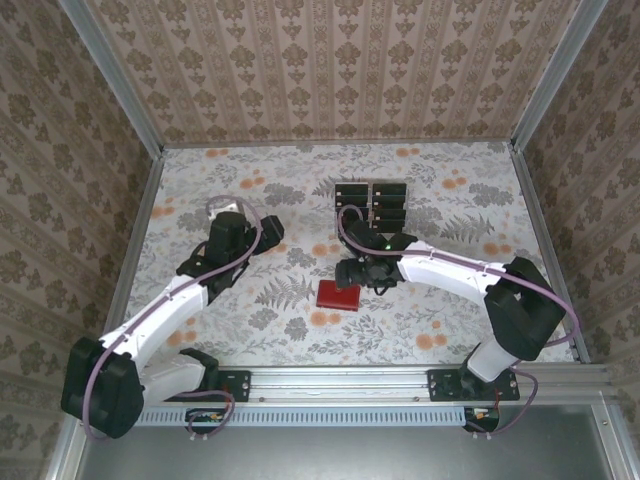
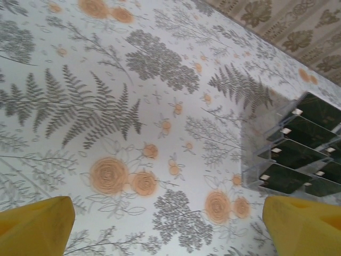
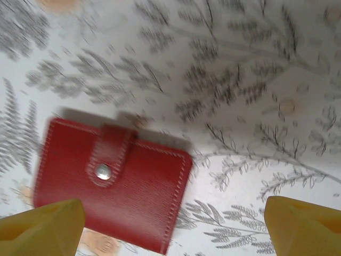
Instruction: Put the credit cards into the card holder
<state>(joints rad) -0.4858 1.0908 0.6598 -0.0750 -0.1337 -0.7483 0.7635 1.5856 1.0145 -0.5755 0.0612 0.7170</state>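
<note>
The red card holder [image 1: 338, 295] lies closed on the flowered tabletop, its strap fastened by the metal snap [image 3: 103, 171]. My right gripper [image 1: 360, 274] hovers just above its far right corner, open and empty. In the right wrist view the card holder [image 3: 112, 186] sits low on the left, partly beneath the left yellow finger [image 3: 45, 226], and the view is motion-blurred. Several black credit cards [image 1: 372, 203] stand in a clear plastic rack behind the right gripper. My left gripper [image 1: 264, 232] is open and empty over bare table, and the cards [image 2: 301, 154] show to its right.
Patterned walls with metal posts [image 1: 112, 75] close in the table on three sides. The clear rack's edge [image 2: 250, 160] lies near the left gripper's right finger [image 2: 303, 226]. Open tabletop [image 1: 260, 320] stretches between the arms.
</note>
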